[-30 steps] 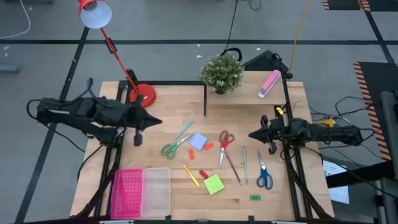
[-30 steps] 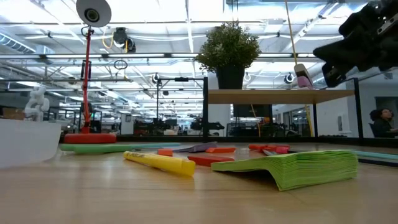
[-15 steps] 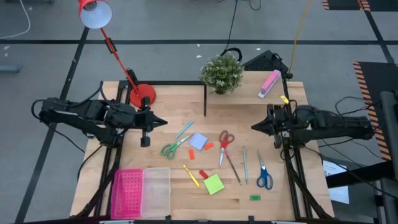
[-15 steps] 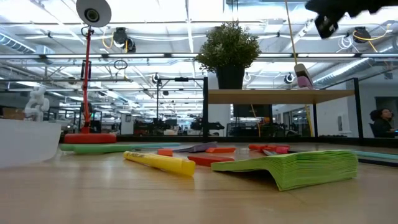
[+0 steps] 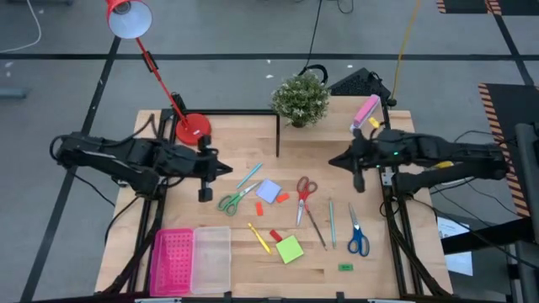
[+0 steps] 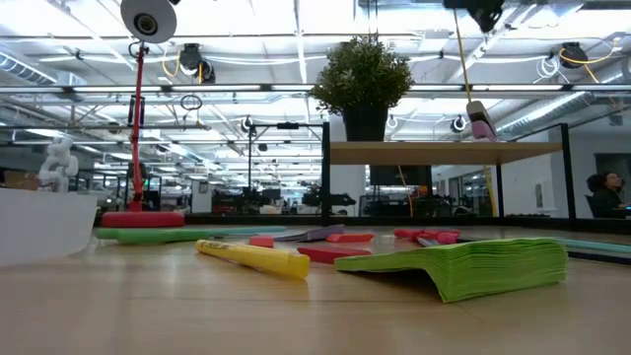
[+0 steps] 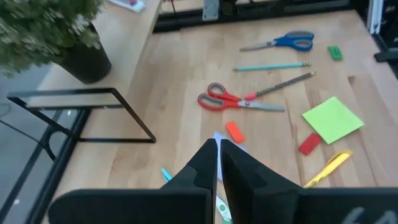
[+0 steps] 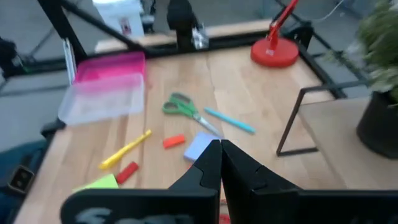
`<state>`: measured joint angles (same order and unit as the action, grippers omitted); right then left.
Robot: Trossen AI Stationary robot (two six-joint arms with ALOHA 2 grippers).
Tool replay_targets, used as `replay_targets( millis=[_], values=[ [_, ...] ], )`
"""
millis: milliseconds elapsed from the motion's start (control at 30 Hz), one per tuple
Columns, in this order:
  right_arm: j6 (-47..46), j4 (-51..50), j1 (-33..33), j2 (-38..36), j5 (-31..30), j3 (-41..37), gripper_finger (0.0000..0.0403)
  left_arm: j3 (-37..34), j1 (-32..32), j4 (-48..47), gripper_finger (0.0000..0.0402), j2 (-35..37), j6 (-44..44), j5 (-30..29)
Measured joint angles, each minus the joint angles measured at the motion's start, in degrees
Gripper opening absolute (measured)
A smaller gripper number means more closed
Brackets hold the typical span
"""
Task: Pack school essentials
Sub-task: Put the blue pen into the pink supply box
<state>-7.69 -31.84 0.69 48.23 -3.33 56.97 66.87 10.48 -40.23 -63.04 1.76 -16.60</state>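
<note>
From above, we are seeing nothing packed yet: three scissors lie mid-frame, the green-handled scissors (image 5: pixel 232 200), red-handled scissors (image 5: pixel 304 193) and blue-handled scissors (image 5: pixel 357 238), beside two note pads, the pale-blue square pad (image 5: pixel 268 191) and green square pad (image 5: pixel 290 249). The left gripper (image 5: pixel 204 194) is hovering left of centre, the right gripper (image 5: pixel 357 179) right of centre.

At table level, one yellow marker (image 6: pixel 253 258) is lying in front.

Both wrist views are showing jaws pressed together, holding nothing. We judge the next move needs opening over one item.
</note>
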Motion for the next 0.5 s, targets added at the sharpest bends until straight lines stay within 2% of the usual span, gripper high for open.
replay_targets(
  millis=[233, 433, 500],
  values=[
    [-0.2, 0.4, 4.2, 4.5, -3.1, -2.8, 0.0000, 0.0, -1.5, -0.1, 0.0016, -6.1, 0.4, 1.2],
    [-0.2, 0.7, 8.9, 7.0, -8.8, -5.4, 0.0000, 0.0, -5.9, -0.2, 0.0041, -11.2, 4.3, 1.8],
    [0.7, 1.6, 9.7, 7.3, -8.9, -6.5, 0.0000, 0.0, -6.8, -0.5, 0.0053, -13.5, 5.6, 1.8]
  ],
)
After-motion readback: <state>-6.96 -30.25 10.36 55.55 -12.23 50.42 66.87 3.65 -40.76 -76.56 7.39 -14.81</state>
